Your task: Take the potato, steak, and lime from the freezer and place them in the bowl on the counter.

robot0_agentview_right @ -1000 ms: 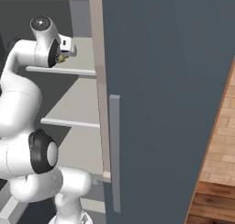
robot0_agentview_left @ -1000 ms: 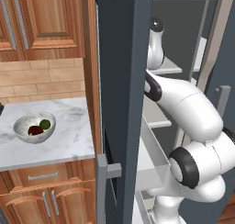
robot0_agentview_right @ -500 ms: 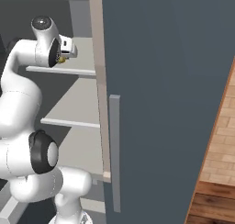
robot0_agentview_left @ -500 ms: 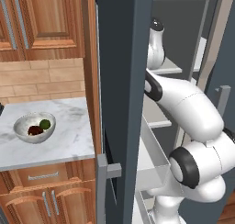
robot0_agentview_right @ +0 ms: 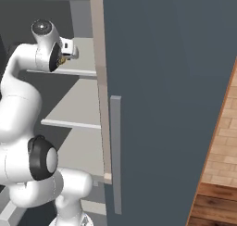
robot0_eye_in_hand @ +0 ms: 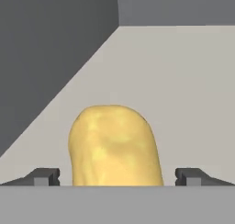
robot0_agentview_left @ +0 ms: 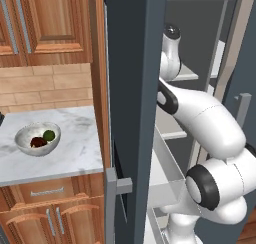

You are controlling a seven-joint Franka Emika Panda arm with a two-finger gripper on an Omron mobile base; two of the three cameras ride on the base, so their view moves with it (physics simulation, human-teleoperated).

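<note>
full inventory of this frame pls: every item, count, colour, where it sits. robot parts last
potato: 1, yellow-tan, on a light grey freezer shelf, between the open finger tips in the hand view
bowl: 1, silvery-grey, on the counter left of the freezer
lime: 1, dark green, inside the bowl
steak: 1, dark brown-red, inside the bowl beside the lime
counter: 1, white-grey marble, over reddish-brown cabinets
freezer: 1, dark slate-grey, doors open, light grey shelves inside
door handles: 2, grey bars, one on each freezer door
wall cabinets: reddish-brown wood, above the counter
arm: 1, white with dark joints, reaching into the freezer
gripper: 1, dark finger tips, open around the potato
</note>
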